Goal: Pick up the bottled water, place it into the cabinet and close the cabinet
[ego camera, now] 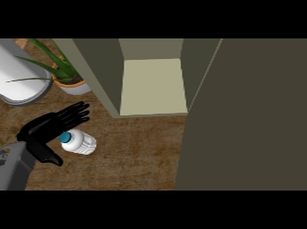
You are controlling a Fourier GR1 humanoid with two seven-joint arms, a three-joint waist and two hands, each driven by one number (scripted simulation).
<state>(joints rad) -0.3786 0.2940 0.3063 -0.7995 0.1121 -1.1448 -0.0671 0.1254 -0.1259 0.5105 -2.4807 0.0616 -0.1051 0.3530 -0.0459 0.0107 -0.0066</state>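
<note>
Pick-up step, judged as not yet done. Left hand point(50, 127) at eight o'clock, fingers straight and released, just beside the bottled water point(79, 142), holding nothing. Bottle upright on the wooden counter point(136, 152), teal cap up. Next: curl around the bottle, lift toward the open cabinet point(152, 85) at twelve o'clock. Contact between hand and bottle hard to tell. Right hand out of view; cabinet door point(261, 116) cut off at three o'clock.

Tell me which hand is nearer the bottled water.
Left. The left hand sits right beside the bottled water, open, with its fingers above the bottle's left side and its thumb below. The right hand is not in view, so its position cannot be judged.
</note>
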